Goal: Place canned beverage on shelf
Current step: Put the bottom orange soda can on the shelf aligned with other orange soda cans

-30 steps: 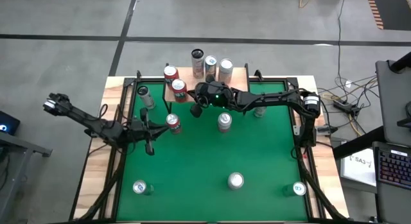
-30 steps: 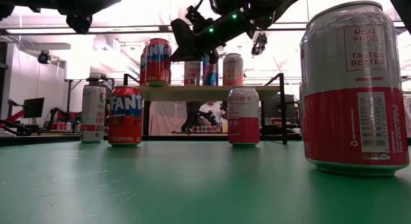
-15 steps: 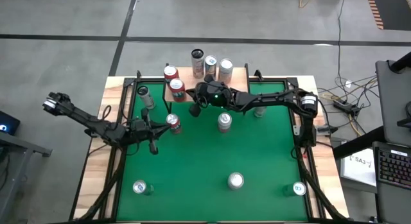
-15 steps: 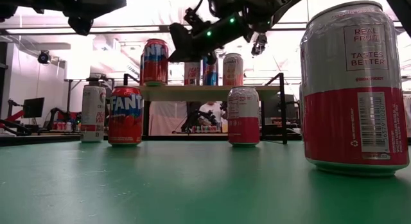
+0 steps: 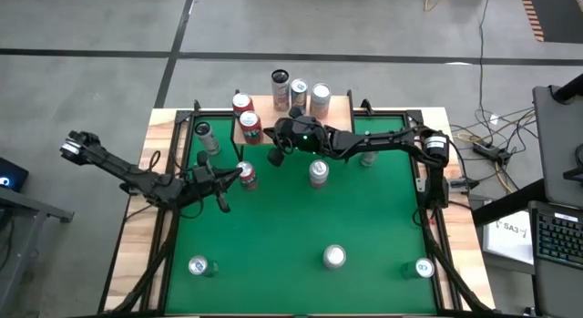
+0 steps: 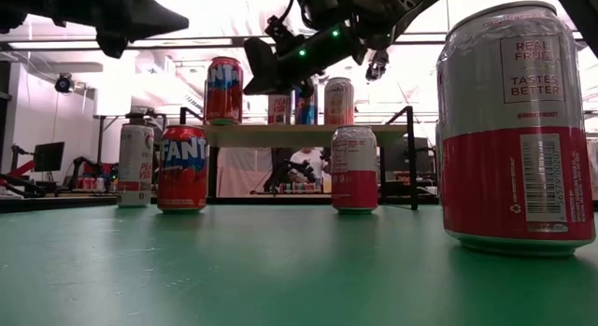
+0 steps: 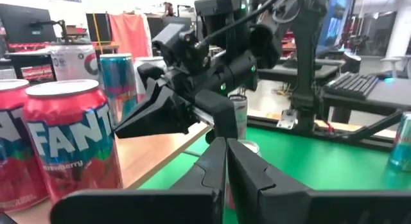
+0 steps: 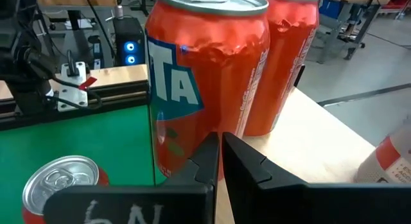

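Note:
The shelf (image 5: 337, 110) stands at the table's far middle, with several cans upright on its wooden top (image 6: 280, 133). Two red Fanta cans stand at its left end, the nearer one (image 5: 252, 127) dented near its top (image 8: 205, 76). My right gripper (image 8: 218, 142) is shut. It reaches in from the table's right and hangs level at that can's lower side (image 6: 250, 66). My left gripper (image 7: 226, 147) is shut and empty. It hangs level over the table's left part (image 6: 182, 20), pointing toward the shelf and my right gripper. My right gripper's shut fingertips (image 8: 212, 147) stand at the lower side wall (image 8: 186, 153) of the nearer red Fanta can, coming level over the shelf's near edge. Whether they touch the can I cannot tell. The can stands upright on the shelf top.
On the green table stand a red Fanta can (image 5: 244, 175) just ahead of my left gripper, a white can (image 5: 208, 136), a pink-and-silver can (image 5: 317, 172) and three cans along the near edge (image 5: 334, 256). One can (image 6: 517, 125) looms close in the low view.
My left gripper has swung toward the table's right, its tip dipping a little, and stays shut. The nearer red Fanta can on the shelf has slid slightly toward the table's left, beside my right gripper's shut fingertips.

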Controlling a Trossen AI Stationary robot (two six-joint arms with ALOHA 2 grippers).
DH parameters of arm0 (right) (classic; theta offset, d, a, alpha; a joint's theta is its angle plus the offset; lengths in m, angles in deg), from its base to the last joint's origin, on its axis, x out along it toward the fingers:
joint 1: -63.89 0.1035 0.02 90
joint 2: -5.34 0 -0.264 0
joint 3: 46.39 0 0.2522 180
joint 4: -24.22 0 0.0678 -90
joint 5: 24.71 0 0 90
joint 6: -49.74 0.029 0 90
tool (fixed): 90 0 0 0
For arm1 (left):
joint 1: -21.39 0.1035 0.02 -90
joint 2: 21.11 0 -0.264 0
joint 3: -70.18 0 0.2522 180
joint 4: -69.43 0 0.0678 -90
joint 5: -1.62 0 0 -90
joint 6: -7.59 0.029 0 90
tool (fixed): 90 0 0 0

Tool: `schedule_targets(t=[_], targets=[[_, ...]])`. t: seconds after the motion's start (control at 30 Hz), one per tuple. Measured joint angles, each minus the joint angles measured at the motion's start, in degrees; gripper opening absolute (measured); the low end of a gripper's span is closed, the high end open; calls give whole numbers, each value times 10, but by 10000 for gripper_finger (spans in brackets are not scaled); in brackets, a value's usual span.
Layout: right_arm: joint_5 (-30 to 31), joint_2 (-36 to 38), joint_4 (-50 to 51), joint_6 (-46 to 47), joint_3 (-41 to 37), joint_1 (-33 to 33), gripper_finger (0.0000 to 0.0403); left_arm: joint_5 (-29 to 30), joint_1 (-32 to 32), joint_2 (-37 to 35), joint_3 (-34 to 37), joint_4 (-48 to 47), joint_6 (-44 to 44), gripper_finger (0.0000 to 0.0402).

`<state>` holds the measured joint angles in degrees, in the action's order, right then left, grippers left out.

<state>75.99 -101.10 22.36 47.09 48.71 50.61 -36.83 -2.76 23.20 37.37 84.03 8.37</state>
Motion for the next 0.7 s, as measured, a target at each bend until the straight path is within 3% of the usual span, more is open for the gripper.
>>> schedule_targets(t=[0.7], targets=[[-3,-4,-5,-26,8,0,12,0,101,120,0,94,-13,0]])
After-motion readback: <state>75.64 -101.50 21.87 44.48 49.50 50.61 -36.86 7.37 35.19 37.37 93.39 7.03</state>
